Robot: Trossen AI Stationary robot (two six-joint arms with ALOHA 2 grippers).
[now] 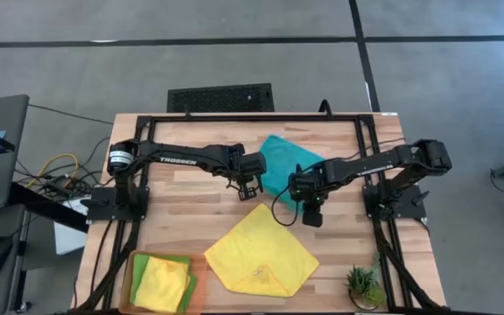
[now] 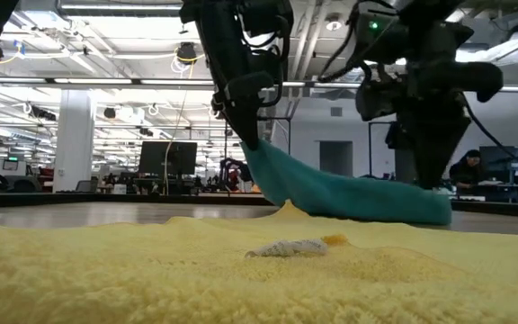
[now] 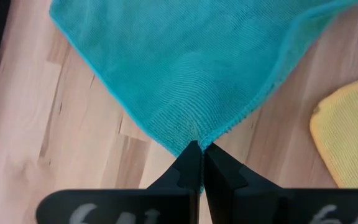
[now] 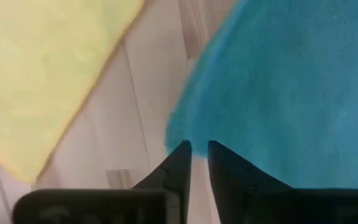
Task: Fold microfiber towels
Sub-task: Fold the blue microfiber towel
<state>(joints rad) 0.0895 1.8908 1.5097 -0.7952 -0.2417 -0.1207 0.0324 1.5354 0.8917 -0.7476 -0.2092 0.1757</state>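
Towels lie across the wooden table: the teal towel sits at the centre of the high view, its left corner lifted and pinched tight in the left hand. The right hand, just right of centre at the towel's lower right edge, has its fingers slightly parted with nothing between them. A yellow towel lies spread below centre. At lower left, an orange tray carries another yellow towel over a green towel.

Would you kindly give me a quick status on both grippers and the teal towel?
Left gripper shut on teal towel corner, lifting it. Right gripper slightly open at towel's edge. Yellow towel spread flat nearby, clear.
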